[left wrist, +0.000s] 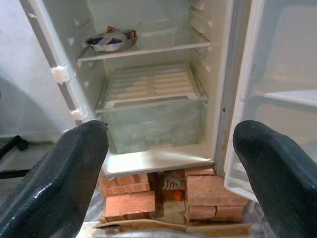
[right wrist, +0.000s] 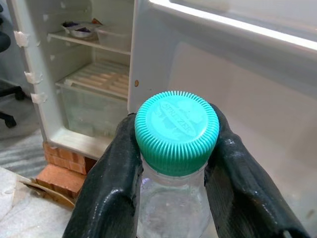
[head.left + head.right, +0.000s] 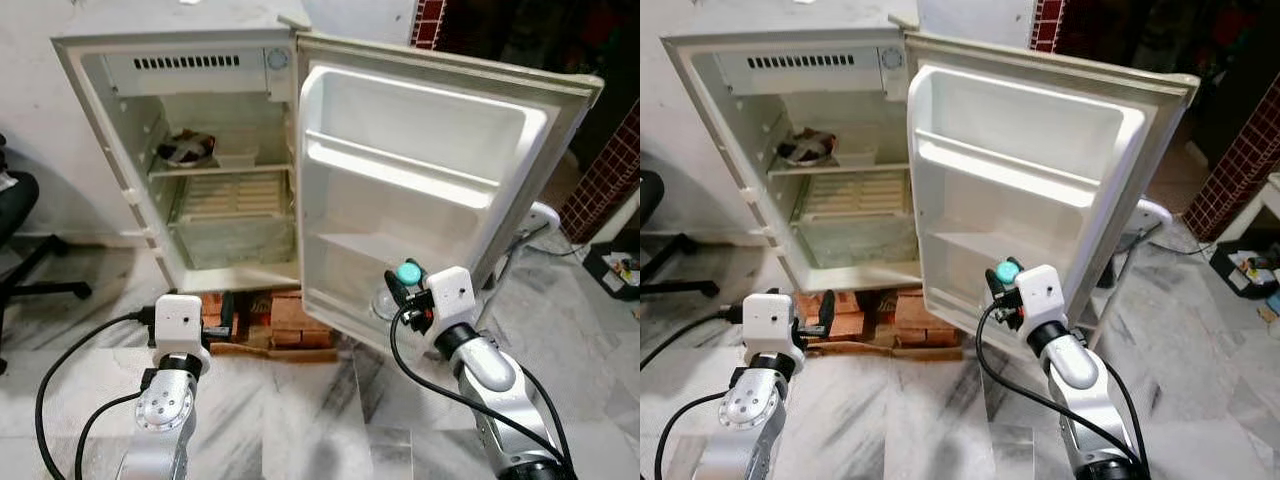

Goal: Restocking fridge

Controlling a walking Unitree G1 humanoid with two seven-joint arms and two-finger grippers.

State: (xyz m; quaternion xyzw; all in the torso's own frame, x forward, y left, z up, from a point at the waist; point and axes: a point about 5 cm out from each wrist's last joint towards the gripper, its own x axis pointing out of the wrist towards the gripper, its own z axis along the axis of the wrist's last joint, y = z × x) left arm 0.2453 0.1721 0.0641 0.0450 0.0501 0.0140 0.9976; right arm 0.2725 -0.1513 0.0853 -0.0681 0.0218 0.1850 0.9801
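Note:
A small white fridge [image 3: 110, 120] stands open on bricks, its door [image 3: 440, 130] swung to the right. My right gripper [image 3: 403, 296] is shut on a clear plastic bottle with a teal cap [image 2: 177, 131], the black fingers [image 2: 111, 183] clasping its neck. The bottle [image 3: 407, 273] is upright, low in front of the inner side of the door, near its bottom shelf. My left gripper [image 1: 168, 163] is open with nothing between its fingers [image 1: 59, 183], held low before the bricks [image 3: 285, 318] under the fridge.
A foil bowl [image 1: 111, 40] sits on the fridge's glass shelf, above a clear crisper drawer [image 1: 153, 119]. An office chair [image 3: 20, 235] stands at the left. A dark box [image 3: 615, 270] lies on the marble floor at the right.

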